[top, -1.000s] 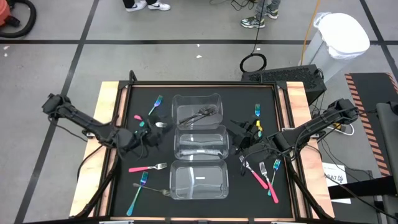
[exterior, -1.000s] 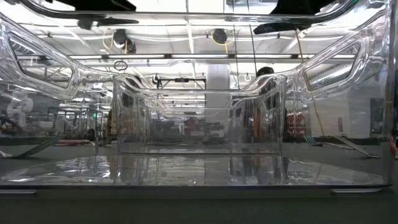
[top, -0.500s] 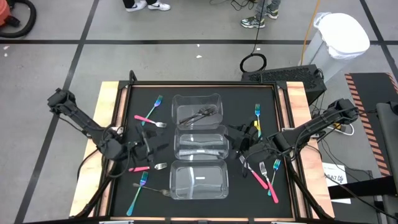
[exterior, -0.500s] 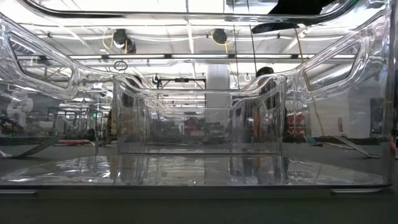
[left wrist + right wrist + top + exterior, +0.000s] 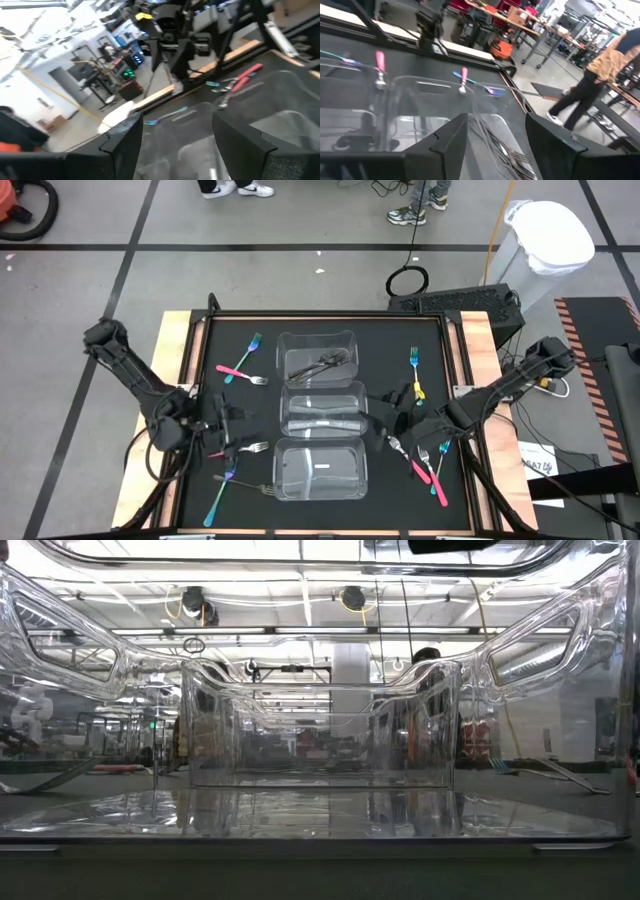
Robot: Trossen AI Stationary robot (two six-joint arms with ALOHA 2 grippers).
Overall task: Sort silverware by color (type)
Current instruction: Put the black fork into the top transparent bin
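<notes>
Quick update. Since a second ago, my left claw (image 5: 228,430) has slid from roughly 10 o'clock down to 8 o'clock on the worktop (image 5: 300,325). It now hangs right over a pink fork (image 5: 252,448). That move uncovered the other pink fork (image 5: 238,372) up at 10 o'clock. My right claw (image 5: 384,428) has dropped from 3 toward 4 o'clock, just beside the middle container (image 5: 288,395). Both claws are spread wide with nothing in them.

Headcount:
- **Containers:** three clear ones in a row from 12 to 6 o'clock.
- **Pink forks:** four in all, counting two more (image 5: 418,467) lying together at 4 to 5 o'clock.
- **Teal forks:** four, at 11 (image 5: 250,345), 7 (image 5: 222,492), 2 (image 5: 414,363) and 4 o'clock (image 5: 443,447).
- **Grey forks:** a small heap (image 5: 322,364) in the 12 o'clock container (image 5: 283,340) that I can't count, plus a loose grey fork (image 5: 256,488) at 7.
</notes>
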